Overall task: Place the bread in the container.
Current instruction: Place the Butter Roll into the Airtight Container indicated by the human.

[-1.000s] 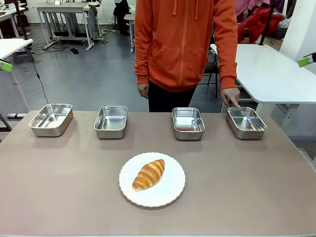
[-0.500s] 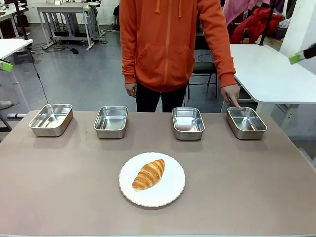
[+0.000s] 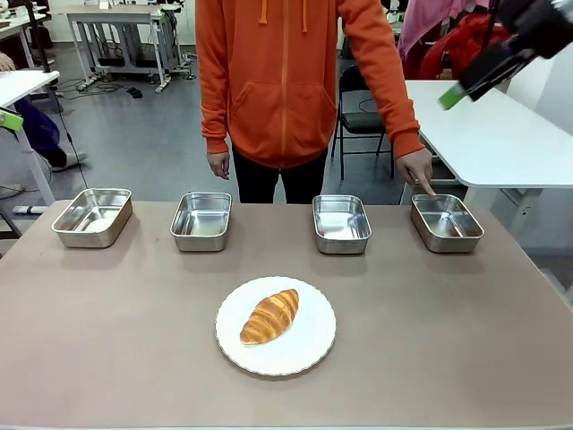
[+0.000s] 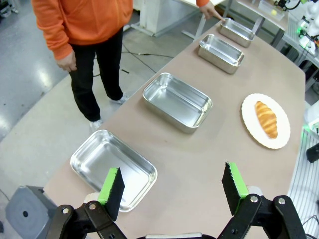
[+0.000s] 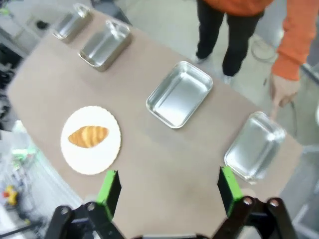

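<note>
The bread [image 3: 269, 316] lies untouched in the middle of the plate [image 3: 309, 348], slanting across it. Four pans stand in a row beyond the plate. The person's hand [image 3: 417, 170] points a finger at the far rim of the one farthest to the plate's right, so that pan [image 3: 446, 222] is probably the container. Whether the finger touches the rim cannot be told. The other pans [image 3: 201, 220] are empty.

The right gripper [image 5: 168, 188] hangs high over the table [image 3: 107, 340], beyond and to the right of the plate, with its jaws wide apart and nothing in them. The left gripper [image 4: 173, 185] hangs high to the plate's left, its jaws also apart and empty.

The step in hand looks like the reach for the bread, and the right arm suits it, being on the pan's side of the plate. It should come down over the plate's centre. The wrist should turn so that the fingers straddle the bread across its thick middle, not along its length or at a thin tip. The crust is flaky, so the grip should be gentle, only firm enough to lift. A straight lift would clear the plate's rim without dragging the plate. At the pan, it should keep off the pointing finger, lower close to the floor, then let go.
</note>
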Robot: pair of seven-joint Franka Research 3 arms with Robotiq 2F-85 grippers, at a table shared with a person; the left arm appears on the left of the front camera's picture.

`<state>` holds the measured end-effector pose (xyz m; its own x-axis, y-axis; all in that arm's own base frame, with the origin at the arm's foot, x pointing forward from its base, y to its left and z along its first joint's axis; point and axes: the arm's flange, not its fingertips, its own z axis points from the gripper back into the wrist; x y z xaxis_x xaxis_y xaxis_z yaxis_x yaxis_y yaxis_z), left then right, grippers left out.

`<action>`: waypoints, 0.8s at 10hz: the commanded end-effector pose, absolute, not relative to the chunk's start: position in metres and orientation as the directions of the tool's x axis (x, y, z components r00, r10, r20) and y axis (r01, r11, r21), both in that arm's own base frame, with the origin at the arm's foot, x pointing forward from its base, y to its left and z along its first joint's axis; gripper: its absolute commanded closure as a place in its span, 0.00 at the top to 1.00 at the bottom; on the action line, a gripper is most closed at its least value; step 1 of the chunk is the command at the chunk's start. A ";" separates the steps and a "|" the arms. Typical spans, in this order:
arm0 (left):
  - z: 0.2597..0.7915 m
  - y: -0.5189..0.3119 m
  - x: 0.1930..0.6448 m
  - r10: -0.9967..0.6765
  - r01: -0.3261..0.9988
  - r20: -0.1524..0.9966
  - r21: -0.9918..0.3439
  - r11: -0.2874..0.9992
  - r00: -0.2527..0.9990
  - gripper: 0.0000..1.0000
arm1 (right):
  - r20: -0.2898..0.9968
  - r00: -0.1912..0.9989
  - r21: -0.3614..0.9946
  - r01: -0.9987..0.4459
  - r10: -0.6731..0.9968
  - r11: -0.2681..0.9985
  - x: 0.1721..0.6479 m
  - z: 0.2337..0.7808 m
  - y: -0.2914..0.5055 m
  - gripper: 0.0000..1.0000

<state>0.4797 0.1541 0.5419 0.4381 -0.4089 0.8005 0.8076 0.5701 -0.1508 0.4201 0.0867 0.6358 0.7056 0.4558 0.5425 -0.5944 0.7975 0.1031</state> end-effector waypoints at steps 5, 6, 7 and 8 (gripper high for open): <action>0.543 0.155 0.479 -0.410 0.814 0.809 -0.138 0.564 0.421 1.00 | 0.421 0.891 0.171 -0.262 0.170 0.950 0.355 0.547 0.256 1.00; 0.543 0.155 0.479 -0.410 0.814 0.809 -0.138 0.564 0.421 1.00 | 0.384 0.912 0.188 -0.231 0.145 0.955 0.353 0.521 0.268 1.00; 0.543 0.155 0.479 -0.410 0.814 0.809 -0.138 0.564 0.421 1.00 | 0.345 0.925 0.220 -0.242 0.157 0.945 0.351 0.512 0.270 1.00; 0.543 0.155 0.479 -0.410 0.814 0.809 -0.138 0.564 0.421 1.00 | 0.354 0.922 0.334 -0.284 0.160 0.899 0.357 0.523 0.254 1.00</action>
<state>0.4797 0.1544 0.5419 0.4384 -0.4088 0.8004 0.8072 0.5707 -0.1507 0.3491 0.2712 0.5092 0.9266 0.1650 0.3379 -0.2513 0.9402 0.2298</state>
